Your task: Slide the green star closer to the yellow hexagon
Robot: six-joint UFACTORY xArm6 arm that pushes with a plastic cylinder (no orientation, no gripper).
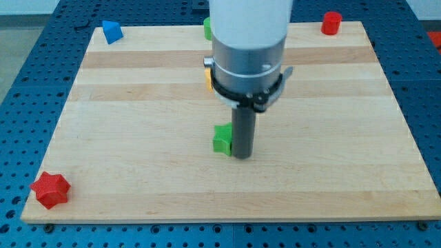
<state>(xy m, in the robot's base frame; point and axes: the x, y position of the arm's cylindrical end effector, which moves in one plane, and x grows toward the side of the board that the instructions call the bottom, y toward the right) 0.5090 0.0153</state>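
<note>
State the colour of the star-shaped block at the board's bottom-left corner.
Red: the star shows clearly in the camera view, far from my tip.

You're looking at a lab or robotics test bench: a pale wooden board (pixel 138 172) sits on a blue perforated base plate (pixel 27 55) with a regular grid of holes, a white and grey robot arm (pixel 248 48) hangs over it, small coloured plastic blocks lie scattered.
</note>
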